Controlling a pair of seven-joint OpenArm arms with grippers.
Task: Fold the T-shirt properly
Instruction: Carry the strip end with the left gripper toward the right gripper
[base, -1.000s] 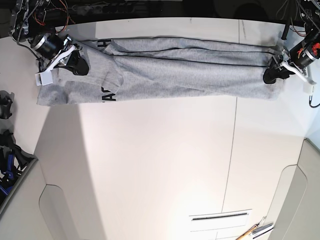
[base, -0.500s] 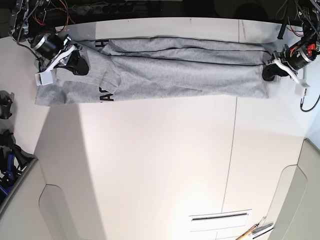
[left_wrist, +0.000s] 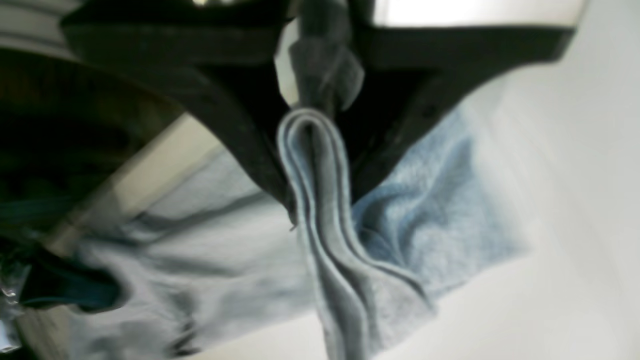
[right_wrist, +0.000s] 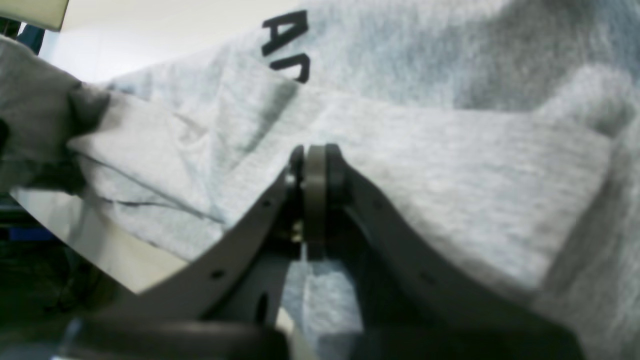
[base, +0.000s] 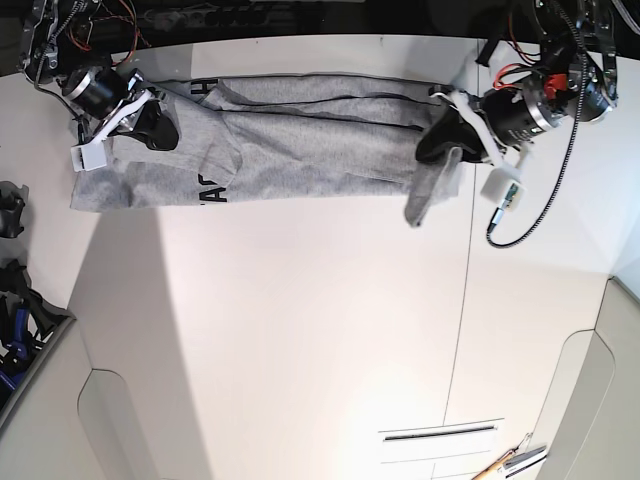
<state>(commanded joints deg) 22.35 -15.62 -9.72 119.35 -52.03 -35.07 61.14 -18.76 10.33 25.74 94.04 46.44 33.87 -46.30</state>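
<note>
The light grey T-shirt (base: 300, 140) lies in a long band along the table's far edge, with dark lettering (base: 215, 188) near its left end. My left gripper (base: 440, 140) is shut on the shirt's right end and holds it lifted, the fabric hanging down from it. In the left wrist view the jaws (left_wrist: 320, 190) pinch a layered fold of the grey fabric (left_wrist: 425, 210). My right gripper (base: 155, 128) is at the shirt's left end. In the right wrist view its tips (right_wrist: 315, 160) are closed, empty, over the fabric (right_wrist: 450, 165) near the lettering (right_wrist: 287, 45).
The white table (base: 300, 330) has a seam (base: 462, 300) running front to back. A slot (base: 440, 432) and a tool (base: 515, 460) lie at the front right. Dark gear (base: 15, 300) stands at the left edge. A cable (base: 530, 215) hangs from the left arm.
My left gripper has moved left and slightly forward with the shirt's right end, lifting it and shortening the band. My right gripper has stayed in place.
</note>
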